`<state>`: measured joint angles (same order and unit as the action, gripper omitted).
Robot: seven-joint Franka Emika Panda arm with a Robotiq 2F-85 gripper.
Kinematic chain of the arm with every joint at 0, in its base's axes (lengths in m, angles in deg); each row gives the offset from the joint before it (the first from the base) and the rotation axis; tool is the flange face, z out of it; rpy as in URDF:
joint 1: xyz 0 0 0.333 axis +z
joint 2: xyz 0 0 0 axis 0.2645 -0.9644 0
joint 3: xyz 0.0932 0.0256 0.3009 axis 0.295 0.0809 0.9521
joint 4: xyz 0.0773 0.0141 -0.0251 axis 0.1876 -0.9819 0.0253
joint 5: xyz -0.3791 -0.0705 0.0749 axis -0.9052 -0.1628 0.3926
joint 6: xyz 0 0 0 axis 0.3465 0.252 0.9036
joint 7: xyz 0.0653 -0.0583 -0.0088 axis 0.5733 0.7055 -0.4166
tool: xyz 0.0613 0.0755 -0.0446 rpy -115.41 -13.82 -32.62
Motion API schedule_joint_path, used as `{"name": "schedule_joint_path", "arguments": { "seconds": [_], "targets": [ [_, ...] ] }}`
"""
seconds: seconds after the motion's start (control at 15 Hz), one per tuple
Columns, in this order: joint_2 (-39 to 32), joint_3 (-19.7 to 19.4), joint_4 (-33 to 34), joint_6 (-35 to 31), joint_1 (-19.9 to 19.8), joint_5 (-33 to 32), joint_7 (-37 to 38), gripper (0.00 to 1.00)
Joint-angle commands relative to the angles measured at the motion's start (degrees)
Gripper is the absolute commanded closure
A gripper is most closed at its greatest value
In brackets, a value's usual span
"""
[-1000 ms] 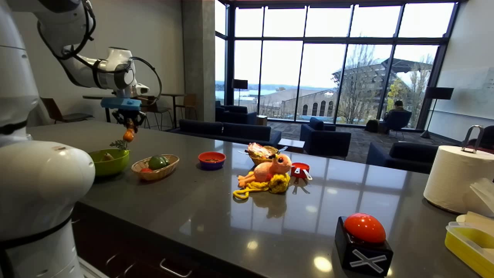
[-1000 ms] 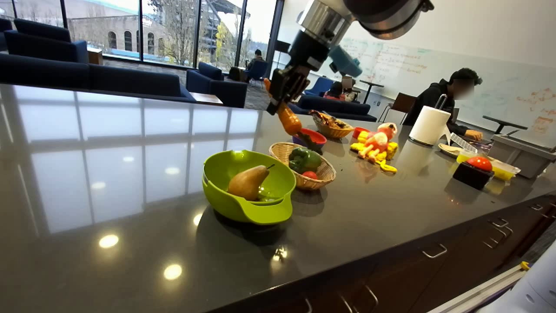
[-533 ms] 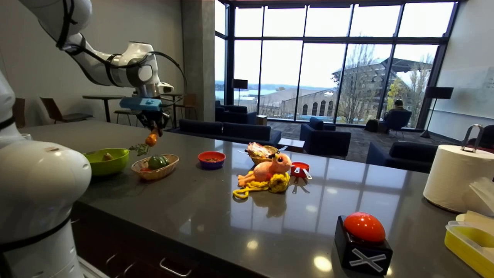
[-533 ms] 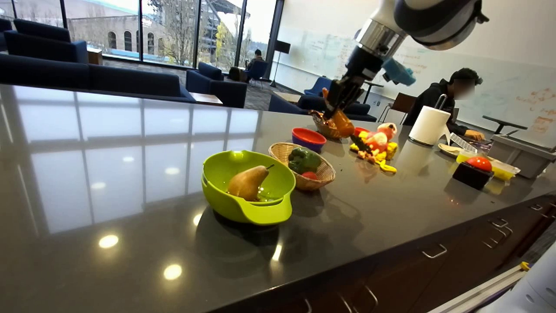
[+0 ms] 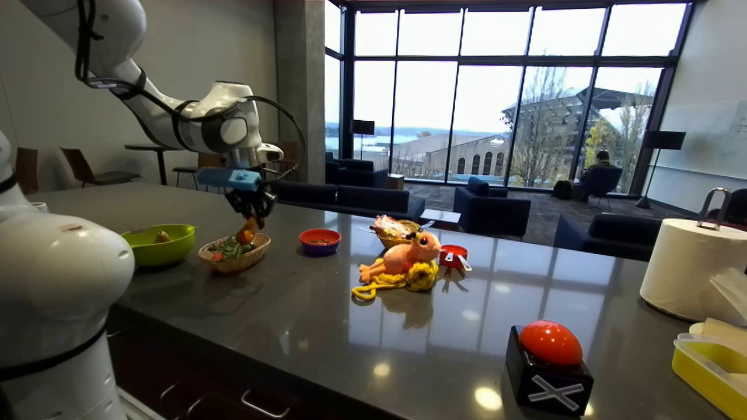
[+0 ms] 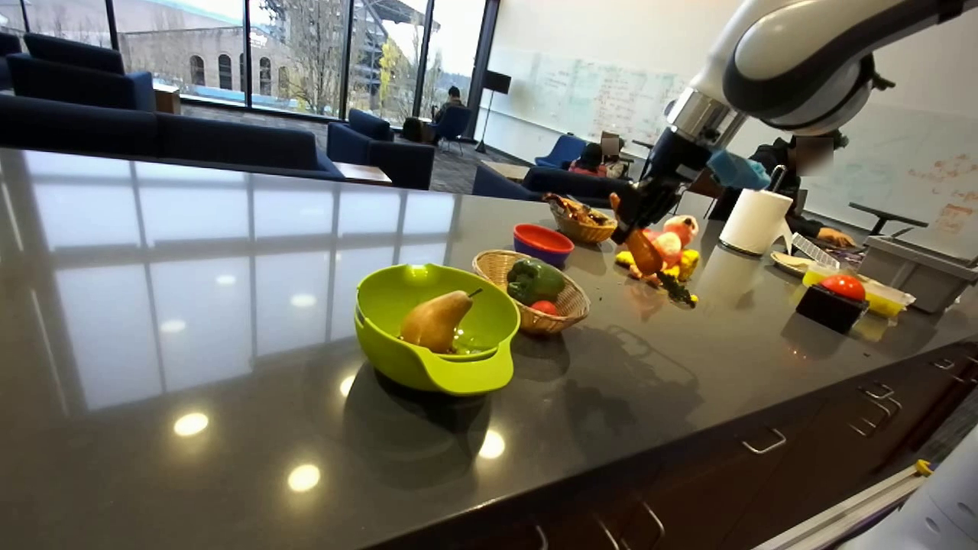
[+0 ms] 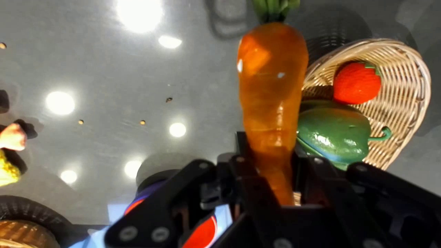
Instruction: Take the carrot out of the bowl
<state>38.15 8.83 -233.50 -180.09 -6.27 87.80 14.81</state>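
- In an exterior view, we saw the gripper (image 5: 251,221) closed on the carrot (image 5: 246,235), presumably to bear it clear of things below. The carrot hung just beneath the gripper; its leafy top (image 5: 229,249) overlapped the wicker basket (image 5: 233,265) along this line of sight only.
- In an exterior view, with a pear (image 6: 435,322) in the green bowl (image 6: 390,359) nearest us, the carrot hung over the counter (image 6: 764,328), apart from the wicker basket. We judged it already out of whichever vessel the task meant, a matter these views left unsettled, and held aloft pending a resting place. Its narrow tip showed beyond the gripper; its thick end slanted below.
- In the wrist view, the fingers (image 7: 242,144) flanked the tapering end. We took this hold to be chosen because the slim part fits between them, though the heavier end might swing or slip. The thick end projected outward from the gripper, nearer the camera than the wicker basket, whose green pepper (image 7: 336,134) and red toy fruit (image 7: 357,84) lay to one side.
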Motion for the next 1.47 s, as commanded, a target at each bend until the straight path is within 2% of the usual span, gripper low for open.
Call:
{"name": "schedule_joint_path", "arguments": {
  "seconds": [0.0,0.2,0.67,0.73,0.8,0.93,1.27,1.4],
  "targets": [
    [-4.7,0.2,-0.7,-5.7,-1.0,-1.7,0.6,0.93],
    [-10.2,0.7,0.2,-8.2,-2.0,-3.7,2.0,0.93],
    [-17.2,0.4,1.8,-6.9,-4.3,-11.6,7.1,0.93],
    [-17.1,0.5,2.0,-6.4,-4.1,-12.0,7.6,0.47],
    [-17.1,0.6,2.3,-6.3,-4.0,-12.1,7.9,0.45],
    [-14.8,0.9,2.2,-4.4,-3.6,-10.6,8.2,0.36],
    [-4.5,1.5,0.9,3.3,-1.9,-1.2,9.3,0.03],
    [-0.1,1.8,0.4,6.9,-1.3,1.5,11.4,0.00]
  ]
}}
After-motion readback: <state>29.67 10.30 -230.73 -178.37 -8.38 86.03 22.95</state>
